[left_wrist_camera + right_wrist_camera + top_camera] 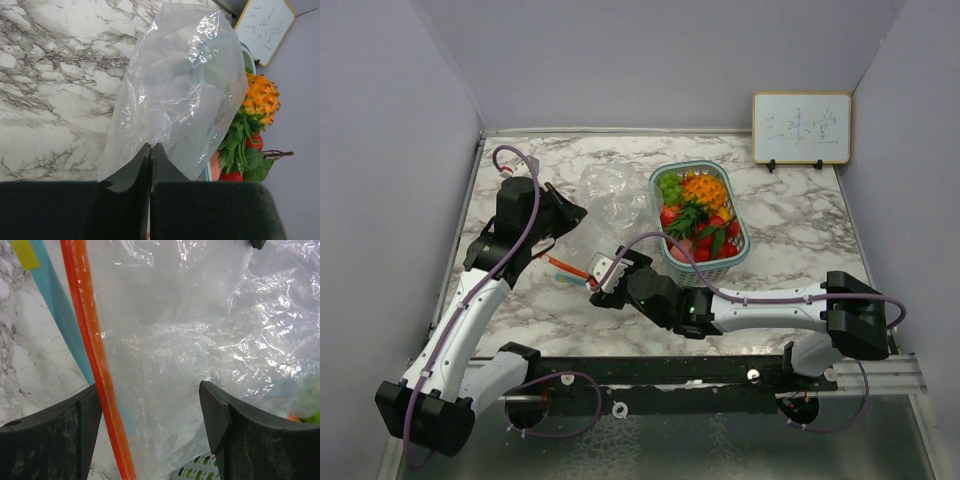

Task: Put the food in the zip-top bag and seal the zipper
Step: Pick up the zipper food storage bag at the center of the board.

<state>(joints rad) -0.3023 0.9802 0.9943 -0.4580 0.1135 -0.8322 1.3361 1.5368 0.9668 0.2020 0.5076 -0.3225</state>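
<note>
Left gripper [150, 152] pinched tight on the zip-top bag [180, 85]; right gripper [150, 390] spread wide astride its orange zipper [87, 335]; food [698, 212] in the basket [744, 250], right.

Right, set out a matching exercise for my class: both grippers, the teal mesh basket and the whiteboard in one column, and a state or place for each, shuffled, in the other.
Column one
1. left gripper
2. right gripper
3. teal mesh basket
4. small whiteboard

Column two
A. stands against the back wall
B. open, with the orange zipper strip between its fingers
C. holds the toy fruits and vegetables
D. shut, pinching the clear plastic zip-top bag

Pairs: 1-D, 2-B, 3-C, 4-A
</note>
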